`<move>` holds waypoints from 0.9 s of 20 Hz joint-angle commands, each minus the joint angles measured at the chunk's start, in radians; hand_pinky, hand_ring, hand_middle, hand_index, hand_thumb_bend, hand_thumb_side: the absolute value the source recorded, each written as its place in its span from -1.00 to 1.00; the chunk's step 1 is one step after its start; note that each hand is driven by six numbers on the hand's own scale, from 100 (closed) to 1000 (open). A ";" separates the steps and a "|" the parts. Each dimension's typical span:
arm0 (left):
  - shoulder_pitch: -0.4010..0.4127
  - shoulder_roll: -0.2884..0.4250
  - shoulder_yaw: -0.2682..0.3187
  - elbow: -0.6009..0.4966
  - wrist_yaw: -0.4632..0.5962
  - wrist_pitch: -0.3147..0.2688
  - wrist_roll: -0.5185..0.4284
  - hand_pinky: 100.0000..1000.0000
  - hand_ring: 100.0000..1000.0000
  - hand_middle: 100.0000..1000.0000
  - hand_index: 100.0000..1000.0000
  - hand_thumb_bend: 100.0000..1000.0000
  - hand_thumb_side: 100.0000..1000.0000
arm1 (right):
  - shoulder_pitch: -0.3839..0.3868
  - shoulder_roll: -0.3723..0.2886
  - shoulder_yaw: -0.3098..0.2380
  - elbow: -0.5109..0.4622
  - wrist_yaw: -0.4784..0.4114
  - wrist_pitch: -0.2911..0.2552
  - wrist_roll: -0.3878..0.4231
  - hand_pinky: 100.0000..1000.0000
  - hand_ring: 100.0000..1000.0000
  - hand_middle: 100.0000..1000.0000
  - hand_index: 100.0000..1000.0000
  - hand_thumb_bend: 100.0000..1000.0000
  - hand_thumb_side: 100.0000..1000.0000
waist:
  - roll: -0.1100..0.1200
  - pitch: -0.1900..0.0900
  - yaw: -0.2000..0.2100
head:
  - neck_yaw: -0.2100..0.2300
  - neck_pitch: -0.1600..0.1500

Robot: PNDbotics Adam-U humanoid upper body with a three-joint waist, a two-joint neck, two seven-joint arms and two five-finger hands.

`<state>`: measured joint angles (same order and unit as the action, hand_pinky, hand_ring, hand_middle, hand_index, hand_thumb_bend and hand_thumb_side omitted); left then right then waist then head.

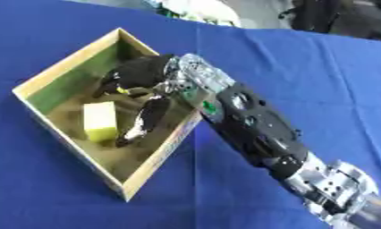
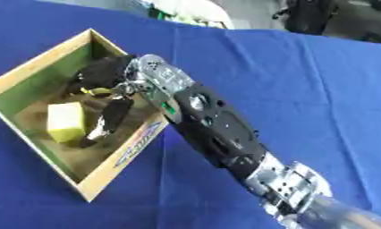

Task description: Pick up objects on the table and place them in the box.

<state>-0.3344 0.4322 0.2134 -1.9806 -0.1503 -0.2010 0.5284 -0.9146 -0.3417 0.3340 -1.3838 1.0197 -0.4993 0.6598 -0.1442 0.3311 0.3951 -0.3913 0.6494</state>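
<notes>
A wooden box point(image 1: 65, 67) with a green inner wall sits on the blue table at the left. Inside it lies a pale yellow block point(image 1: 100, 120). My right arm point(image 1: 256, 127) reaches in from the lower right, over the box's near right wall. My right hand point(image 1: 139, 74) is inside the box, above and to the right of the block. One straight finger point(image 1: 146, 118) points down along the block's right side, close to it, and the others hang relaxed over the box floor. A small yellow spot point(image 1: 124, 91) shows under the hand. My left hand is out of sight.
A blue cloth point(image 1: 319, 76) covers the table, with open cloth to the right of the box and in front of it. Dark shapes and a pale object point(image 1: 201, 9) stand beyond the table's far edge.
</notes>
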 commanded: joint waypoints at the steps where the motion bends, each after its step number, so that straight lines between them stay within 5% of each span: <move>1: -0.007 0.021 0.004 -0.019 -0.003 0.001 -0.006 0.35 0.43 0.67 0.27 -0.62 0.57 | -0.020 -0.039 -0.029 -0.048 -0.035 -0.019 0.029 0.71 0.88 0.69 0.97 -0.06 0.85 | 0.016 -0.026 -0.004 | 0.001 -0.003; 18: 0.008 0.029 0.006 -0.019 -0.006 0.010 -0.010 0.35 0.45 0.68 0.27 -0.62 0.58 | 0.023 -0.171 -0.289 -0.403 -0.157 0.156 -0.157 0.59 0.75 0.57 0.90 -0.60 0.77 | 0.045 -0.037 -0.072 | 0.046 -0.010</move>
<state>-0.3227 0.4327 0.2135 -1.9806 -0.1514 -0.1928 0.5200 -0.8792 -0.4749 0.0785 -1.7413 0.8790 -0.3571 0.5224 -0.1081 0.3165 0.3198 -0.3510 0.6487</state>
